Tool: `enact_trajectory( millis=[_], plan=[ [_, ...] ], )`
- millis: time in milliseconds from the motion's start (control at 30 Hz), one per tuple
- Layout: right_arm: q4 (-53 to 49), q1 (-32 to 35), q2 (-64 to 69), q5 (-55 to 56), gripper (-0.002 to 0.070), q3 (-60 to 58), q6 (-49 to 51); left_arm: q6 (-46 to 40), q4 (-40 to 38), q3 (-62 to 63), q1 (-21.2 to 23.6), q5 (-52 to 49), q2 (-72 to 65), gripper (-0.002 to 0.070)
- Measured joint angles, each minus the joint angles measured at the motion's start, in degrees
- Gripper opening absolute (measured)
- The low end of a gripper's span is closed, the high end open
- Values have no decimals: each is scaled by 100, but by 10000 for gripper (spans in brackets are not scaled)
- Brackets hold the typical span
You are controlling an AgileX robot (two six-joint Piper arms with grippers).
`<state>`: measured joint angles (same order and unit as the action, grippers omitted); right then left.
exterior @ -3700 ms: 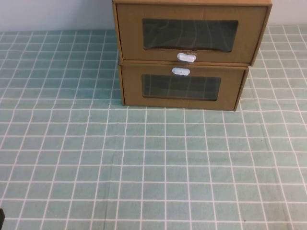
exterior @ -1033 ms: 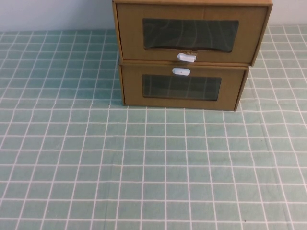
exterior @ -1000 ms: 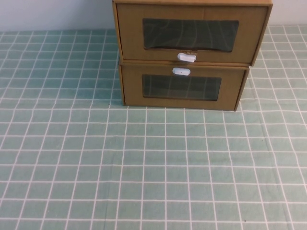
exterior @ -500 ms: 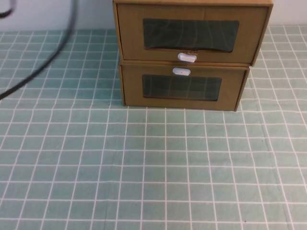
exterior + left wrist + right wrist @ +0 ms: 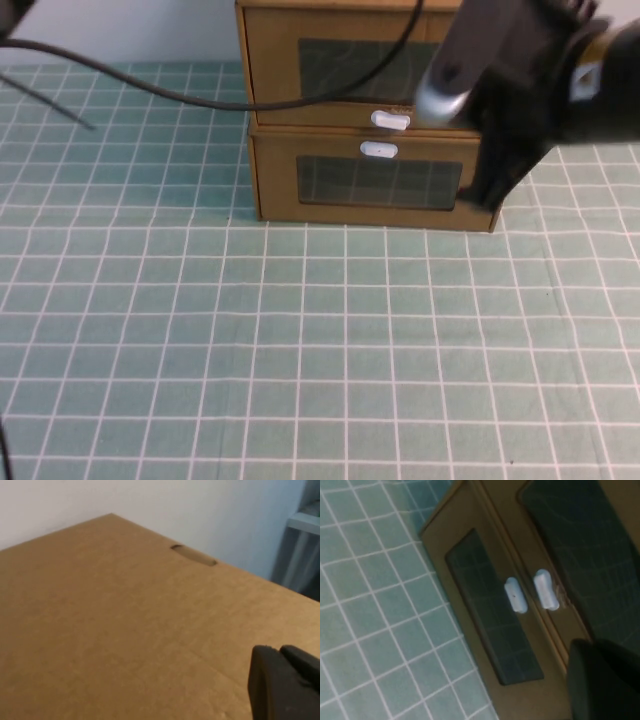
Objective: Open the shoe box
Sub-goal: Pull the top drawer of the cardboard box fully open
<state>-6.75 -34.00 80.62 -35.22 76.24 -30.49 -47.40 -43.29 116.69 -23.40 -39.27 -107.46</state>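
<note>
While left hand [image 5: 280, 655] overhangs box [image 5: 125, 620] (wrist-seen), right hand [image 5: 602, 675] fronts it.

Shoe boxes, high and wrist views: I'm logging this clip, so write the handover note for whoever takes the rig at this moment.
Right gripper: shut, empty, in front of the stack near its right end, short of both handles.
Left gripper: above the stack's cardboard top.
Things: upper brown cardboard shoe box sits on lower brown cardboard shoe box, at the far side of the green checked tablecloth. Upper white handle and lower white handle are both free.
Done: approach only; both fronts closed.
Left: probably open the right gripper, take a handle and pull that front open.
</note>
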Motion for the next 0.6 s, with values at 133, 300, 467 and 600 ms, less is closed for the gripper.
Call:
enact_trajectory(
  millis=[133,300,467,600],
  plan=[
    [-1966,-362,250,206,-13,-360,1002,-191,-412,830,0,-631,-790,-5],
    [-5985,-442,505,331,-13,-1144,4088,284,-451,1263,0,-823,-1372,-5],
    [-8447,-470,598,655,-12,-1696,6427,775,-514,1315,25,-1010,-1522,-5],
    [-8760,-482,880,807,-12,-1738,6885,966,-615,1363,34,-1254,-1550,-5]
  ],
)
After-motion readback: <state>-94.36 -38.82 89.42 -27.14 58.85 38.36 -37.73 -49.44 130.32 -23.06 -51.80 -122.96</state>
